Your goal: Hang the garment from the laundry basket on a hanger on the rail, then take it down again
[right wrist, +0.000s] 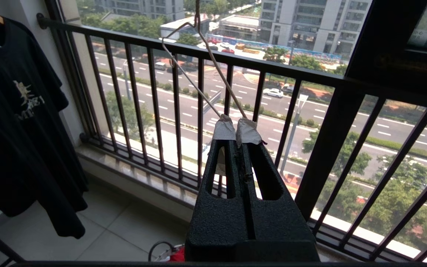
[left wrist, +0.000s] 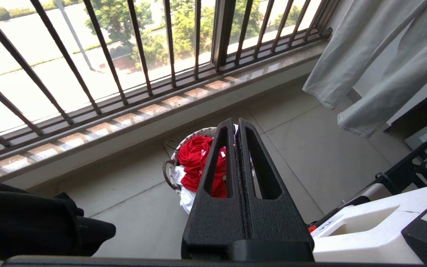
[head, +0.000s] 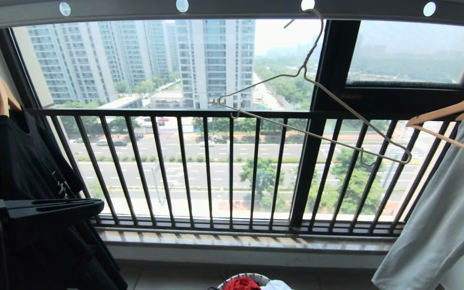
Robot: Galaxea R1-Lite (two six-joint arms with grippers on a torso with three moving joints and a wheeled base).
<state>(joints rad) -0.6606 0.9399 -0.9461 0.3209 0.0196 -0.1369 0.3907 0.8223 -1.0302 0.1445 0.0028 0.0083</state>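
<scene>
Your hanger (head: 316,117) is bare and hooked through the rail (head: 232,10) overhead, next to 1 of the round white discs (head: 307,5). It hangs tilted, with its left end up near the top bar of the dark window railing (head: 232,169) and its right end dipping low toward the pale grey-green garment (head: 445,217) on a wooden hanger (head: 453,110) at the right.

Your garment (left wrist: 198,163) is not on it. The red T-shirt lies bunched in the laundry basket (left wrist: 171,172) on the tiled floor, just inside the window sill, with some white cloth (left wrist: 185,193) beside it in the same basket. The head view catches only the top of the basket at its lower edge.

Your left gripper (left wrist: 235,124) has its jaws pressed together and holds nothing. It points only slightly downward, well above the red shirt, and in the head view it shows low on the left in front of the black shirt (head: 22,169).

Your right gripper (right wrist: 237,129) is outside the head view. Its own wrist view shows the jaws closed, tape-wrapped tips together, empty. The hanger's 2 wires run up and away from just past the tips, but you cannot tell from this angle whether they touch. The black shirt hangs at that view's far side on another wooden hanger (head: 0,94).
</scene>
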